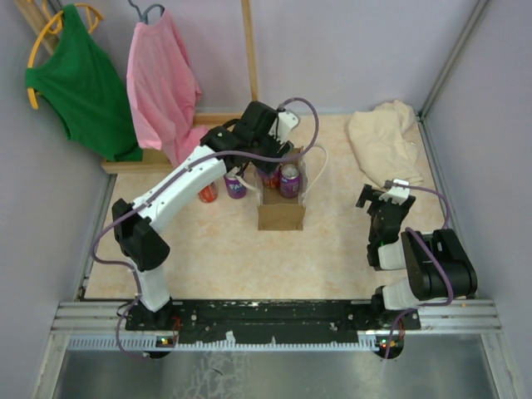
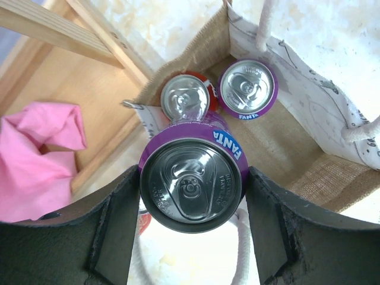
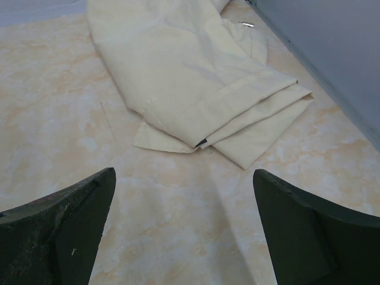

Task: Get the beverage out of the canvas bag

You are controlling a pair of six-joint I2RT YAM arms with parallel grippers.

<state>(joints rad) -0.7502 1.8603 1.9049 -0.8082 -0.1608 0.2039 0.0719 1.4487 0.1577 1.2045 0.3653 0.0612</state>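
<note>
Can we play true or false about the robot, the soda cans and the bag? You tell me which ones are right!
1. The left fingers grip a purple can. True.
2. The canvas bag is empty. False: a second purple can and a red can stand inside it.
3. The right fingers squeeze the cream cloth. False: they are open over bare table, and the cloth lies beyond them.
4. A pink shirt hangs at the back. True.
</note>
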